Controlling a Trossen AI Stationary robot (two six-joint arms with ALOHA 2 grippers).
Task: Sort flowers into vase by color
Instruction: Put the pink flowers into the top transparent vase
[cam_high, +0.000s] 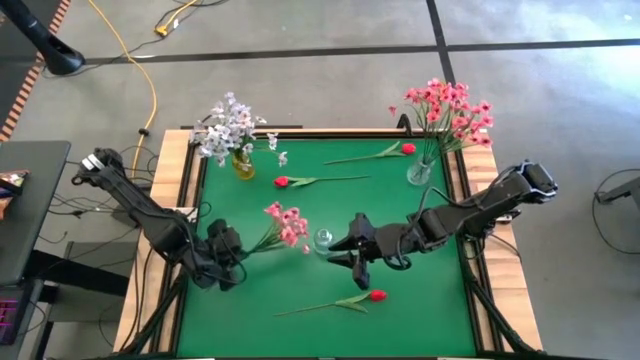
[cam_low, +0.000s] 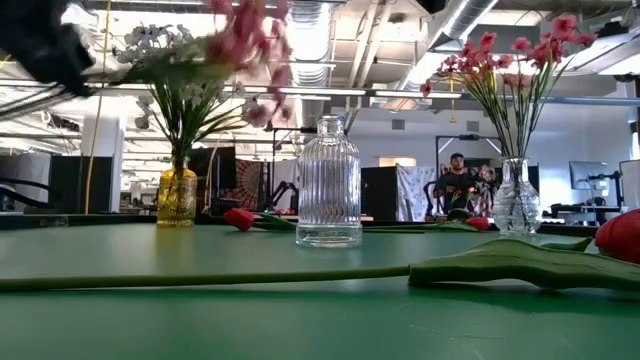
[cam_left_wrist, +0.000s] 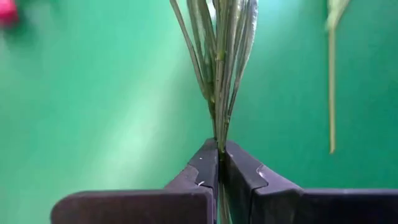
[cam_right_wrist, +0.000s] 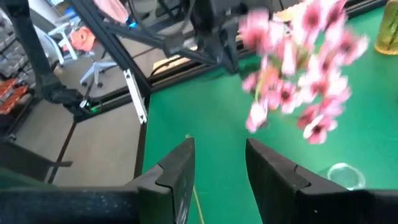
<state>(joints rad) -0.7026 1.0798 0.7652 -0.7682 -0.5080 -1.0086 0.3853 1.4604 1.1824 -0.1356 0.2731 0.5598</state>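
Observation:
My left gripper (cam_high: 228, 246) is shut on a pink many-bloom spray (cam_high: 288, 224), whose blooms hang in the air just left of an empty clear ribbed vase (cam_high: 323, 240) (cam_low: 328, 180). My right gripper (cam_right_wrist: 217, 155) is open, just right of that vase and touching nothing. The spray's blooms (cam_right_wrist: 298, 81) show ahead of its fingers. Whitish-lavender flowers (cam_high: 228, 130) stand in a yellow vase (cam_high: 241, 163). More pink sprays (cam_high: 450, 110) stand in a clear vase (cam_high: 420, 172). Three red buds (cam_high: 283, 182) (cam_high: 408, 148) (cam_high: 377, 295) lie flat on the mat. My left gripper pinches the pink spray between its two fingers, on the stem (cam_left_wrist: 219, 144) just below where it splits into several thin stalks. The fingers come from the table's left, tilted steeply down, and the stalks run on ahead of them. The spray is lifted clear of the mat.
The green mat (cam_high: 400, 300) lies in a wooden frame (cam_high: 170, 200). The near red bud's long stem and leaf (cam_low: 300, 270) lie across the mat in front of the empty vase. People and furniture show in the room beyond the far edge.

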